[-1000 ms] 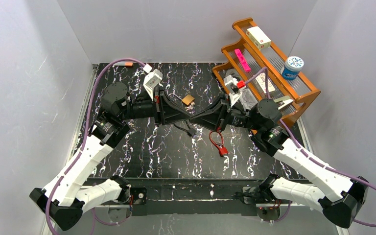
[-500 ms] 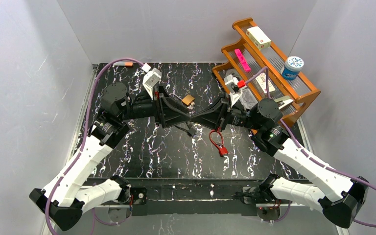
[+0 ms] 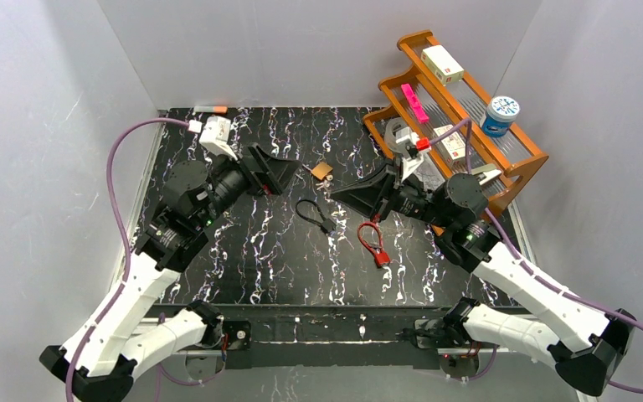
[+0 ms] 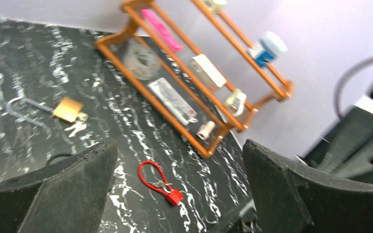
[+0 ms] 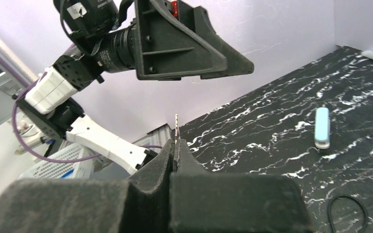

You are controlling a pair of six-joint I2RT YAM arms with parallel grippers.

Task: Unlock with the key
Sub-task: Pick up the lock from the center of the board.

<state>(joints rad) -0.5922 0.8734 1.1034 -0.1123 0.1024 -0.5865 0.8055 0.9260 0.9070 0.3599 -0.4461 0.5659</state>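
Pinching the key (image 5: 176,127) in my right gripper (image 5: 175,145), fingertips pressed together, I see a thin, pale metal sliver. Only the right wrist view shows it; from above it is too small. Its long axis points straight out past the tips. My left gripper (image 4: 178,150) stands spread.

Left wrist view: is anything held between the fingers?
No, the left gripper is open and empty, with the red padlock lying on the table.

Plain pale grey walls (image 3: 301,50) close in a black desk (image 3: 285,260) veined with white marbling. An orange wooden rack (image 3: 536,156) stands at its far right corner, against the wall. Light is soft and even.
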